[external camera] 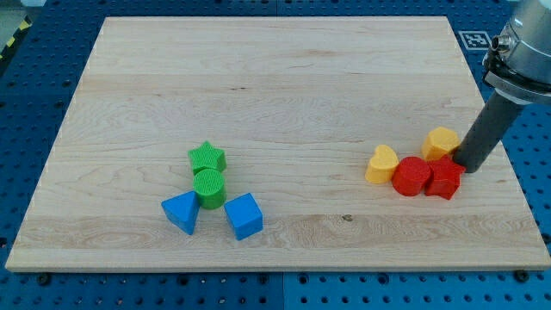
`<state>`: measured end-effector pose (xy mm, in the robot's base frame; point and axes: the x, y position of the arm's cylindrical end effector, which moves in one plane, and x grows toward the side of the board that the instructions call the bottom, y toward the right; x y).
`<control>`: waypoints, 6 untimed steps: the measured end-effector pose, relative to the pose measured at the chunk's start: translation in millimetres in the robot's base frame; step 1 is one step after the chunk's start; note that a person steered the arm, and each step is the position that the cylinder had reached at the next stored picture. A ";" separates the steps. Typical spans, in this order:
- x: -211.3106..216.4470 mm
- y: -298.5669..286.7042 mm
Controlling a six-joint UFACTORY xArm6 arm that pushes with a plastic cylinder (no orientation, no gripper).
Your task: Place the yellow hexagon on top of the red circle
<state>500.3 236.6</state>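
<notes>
The yellow hexagon (441,141) lies at the view's right, just above and right of the red circle (411,176); the two look to be touching. A red block of unclear shape (444,180) sits against the circle's right side. A yellow heart (381,164) touches the circle's left side. My tip (469,165) stands right beside the yellow hexagon, on its right, just above the other red block.
A green star (207,158), a green cylinder (209,187), a blue triangle (182,211) and a blue cube (244,215) cluster at the lower left of the wooden board (275,77). The board's right edge is close to my tip.
</notes>
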 end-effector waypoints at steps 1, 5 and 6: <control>-15.8 12.5; -36.4 -49.5; -32.7 -51.0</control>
